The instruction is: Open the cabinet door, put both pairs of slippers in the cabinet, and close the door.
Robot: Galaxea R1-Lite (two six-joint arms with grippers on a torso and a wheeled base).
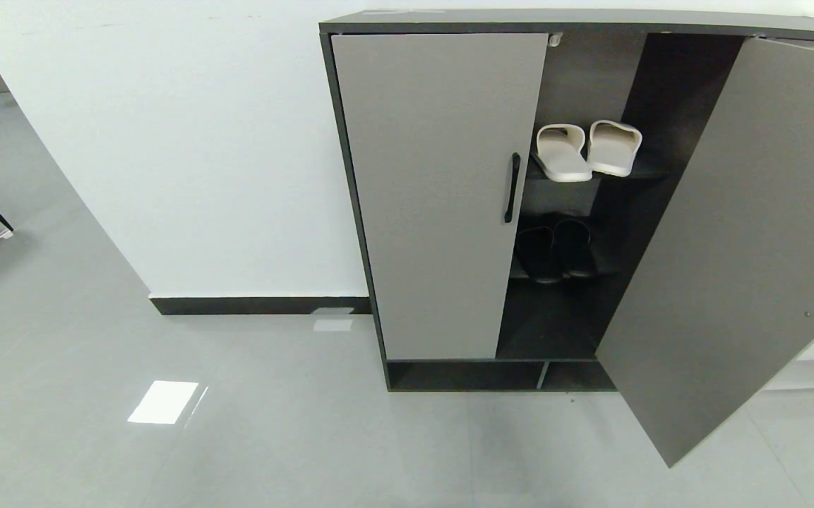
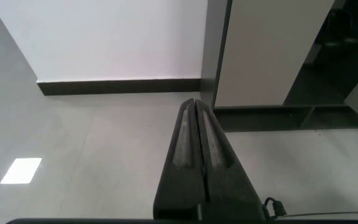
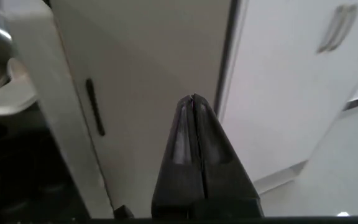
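Grey tiled floor, white wall, dark cabinet standing against it. Left end effector: fingers pressed together, nothing held, well above the floor, aimed at the cabinet's lower left corner and well apart from it. Left door is closed. In the open bay beside it: white slippers on the upper shelf, black slippers on the shelf below, each pair side by side. So loading looks done; what's left is closing the right door. It's a tall panel, long axis vertical, hinged on the cabinet's right side and swung wide out toward the robot, with its inner face showing in the head view. Right end effector: also pressed together and empty, on the outer side of that door, pointing at its outer face beside the black handle. It looks near; can't tell if it's touching. Right arm is clearly the nearer one. My read: the door lies left of the right end effector, so the closing push goes leftward and back toward the cabinet front, flat on the panel, no grasp needed.
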